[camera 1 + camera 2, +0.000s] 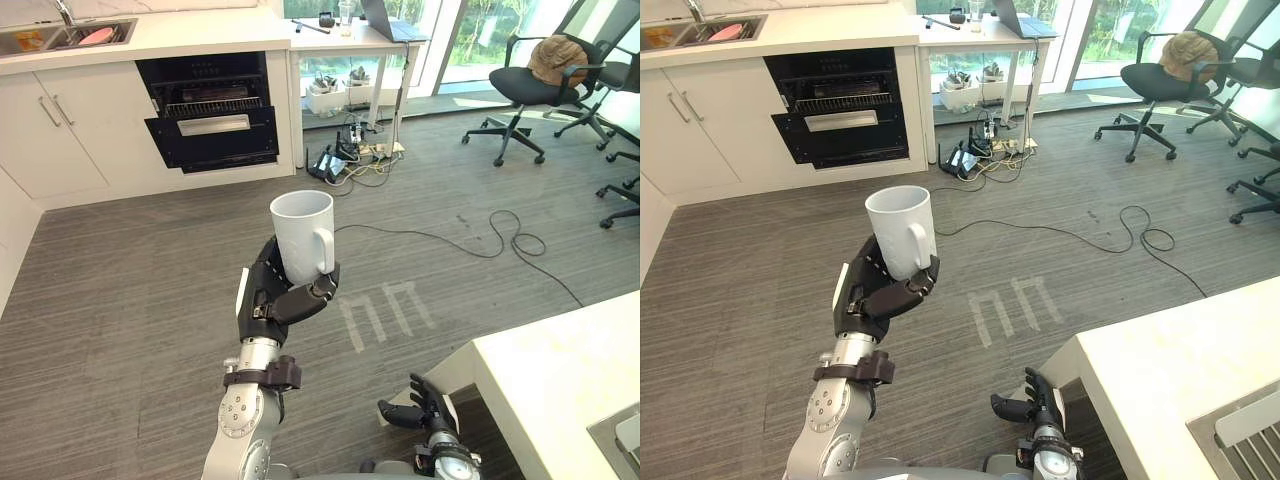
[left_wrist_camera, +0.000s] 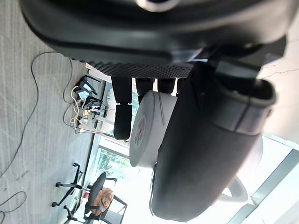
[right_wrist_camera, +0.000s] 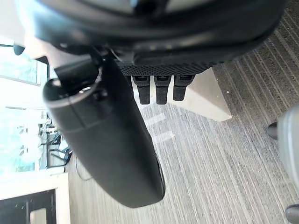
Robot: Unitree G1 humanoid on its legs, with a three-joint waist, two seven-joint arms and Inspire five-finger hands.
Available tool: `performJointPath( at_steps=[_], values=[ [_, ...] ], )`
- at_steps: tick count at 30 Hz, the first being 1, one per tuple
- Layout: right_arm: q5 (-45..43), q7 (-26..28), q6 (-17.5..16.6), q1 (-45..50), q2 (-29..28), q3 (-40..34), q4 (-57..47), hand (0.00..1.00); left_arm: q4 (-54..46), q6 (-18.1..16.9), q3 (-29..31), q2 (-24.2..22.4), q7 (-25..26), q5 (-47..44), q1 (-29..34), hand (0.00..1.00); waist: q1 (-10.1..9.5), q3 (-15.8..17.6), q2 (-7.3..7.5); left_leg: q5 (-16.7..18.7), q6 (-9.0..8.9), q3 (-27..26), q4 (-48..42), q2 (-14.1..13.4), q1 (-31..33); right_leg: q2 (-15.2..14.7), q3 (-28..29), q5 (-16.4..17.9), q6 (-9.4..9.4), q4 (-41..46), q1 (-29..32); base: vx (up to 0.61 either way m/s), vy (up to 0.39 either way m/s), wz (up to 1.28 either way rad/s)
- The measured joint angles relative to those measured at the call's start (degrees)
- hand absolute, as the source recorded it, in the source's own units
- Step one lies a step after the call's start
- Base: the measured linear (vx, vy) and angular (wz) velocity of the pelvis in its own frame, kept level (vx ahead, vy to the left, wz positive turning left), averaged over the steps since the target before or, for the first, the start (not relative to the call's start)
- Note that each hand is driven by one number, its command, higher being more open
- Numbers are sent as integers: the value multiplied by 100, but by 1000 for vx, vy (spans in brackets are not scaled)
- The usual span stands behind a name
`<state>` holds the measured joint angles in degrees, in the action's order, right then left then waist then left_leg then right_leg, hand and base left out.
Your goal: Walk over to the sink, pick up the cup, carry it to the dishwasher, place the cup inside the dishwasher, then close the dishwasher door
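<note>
The fingers [image 1: 305, 297] of the left hand [image 1: 265, 298] are curled round the lower body of the white cup [image 1: 303, 232]. The cup is kept upright and clear of the floor, presumably for steady carrying. It is well apart from the open dishwasher [image 1: 210, 125] set under the counter [image 1: 200, 35], near the sink [image 1: 60, 38] at the counter's far left end. The right hand [image 1: 425, 405] is held low, fingers relaxed, holding nothing.

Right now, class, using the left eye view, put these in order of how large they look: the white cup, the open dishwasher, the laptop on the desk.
1. dishwasher, largest.
2. cup, which looks bigger because it is close to the camera.
3. laptop, smallest, far off.
</note>
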<state>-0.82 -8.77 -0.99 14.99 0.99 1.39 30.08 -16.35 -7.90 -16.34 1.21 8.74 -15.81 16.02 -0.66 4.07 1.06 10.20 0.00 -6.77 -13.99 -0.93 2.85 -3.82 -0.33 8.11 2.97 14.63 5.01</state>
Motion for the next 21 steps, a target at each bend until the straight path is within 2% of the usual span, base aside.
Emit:
performJointPath(
  at_steps=[6,7,12,13,16,19,21],
  values=[
    [47,119,-45,-102,7,312,45,90,91,9,-43,65,-4,0,48,30,-54,-16,21,-394,-19,178,474,49,-59,-24,-175,-156,-68,-104,-1,-101,-34,17],
    [48,131,-45,-102,13,352,47,90,91,8,-47,89,-10,1,48,30,-67,-22,29,-432,-72,208,570,48,-92,-21,-207,-167,-82,-119,-1,-107,-57,11],
    [103,143,-45,-118,78,376,56,90,121,8,-126,126,-35,0,48,30,-92,-29,44,-621,-80,284,760,47,-104,-17,-305,-251,-112,-154,5,-58,-38,10],
    [324,180,-44,-482,128,570,112,90,161,9,121,207,-36,2,48,30,-102,-110,176,-769,-14,354,962,96,-164,-49,-339,-261,-103,-160,10,0,0,0],
    [324,180,-44,-482,129,568,112,90,161,9,122,207,-36,2,49,30,-84,-110,176,-767,-16,342,962,94,-169,-47,-331,-261,-102,-163,15,0,0,-3],
    [322,191,-46,-439,108,541,87,90,195,9,149,177,-26,1,49,30,-68,-116,176,-752,-32,110,951,46,-280,-3,-204,-259,-104,-191,31,1,-10,-26],
    [319,145,-43,-296,43,380,-42,90,294,9,107,59,-27,1,-3,30,46,-123,185,-750,-37,129,952,30,-274,-24,-310,-231,-129,-169,14,14,-31,-5]
  ],
)
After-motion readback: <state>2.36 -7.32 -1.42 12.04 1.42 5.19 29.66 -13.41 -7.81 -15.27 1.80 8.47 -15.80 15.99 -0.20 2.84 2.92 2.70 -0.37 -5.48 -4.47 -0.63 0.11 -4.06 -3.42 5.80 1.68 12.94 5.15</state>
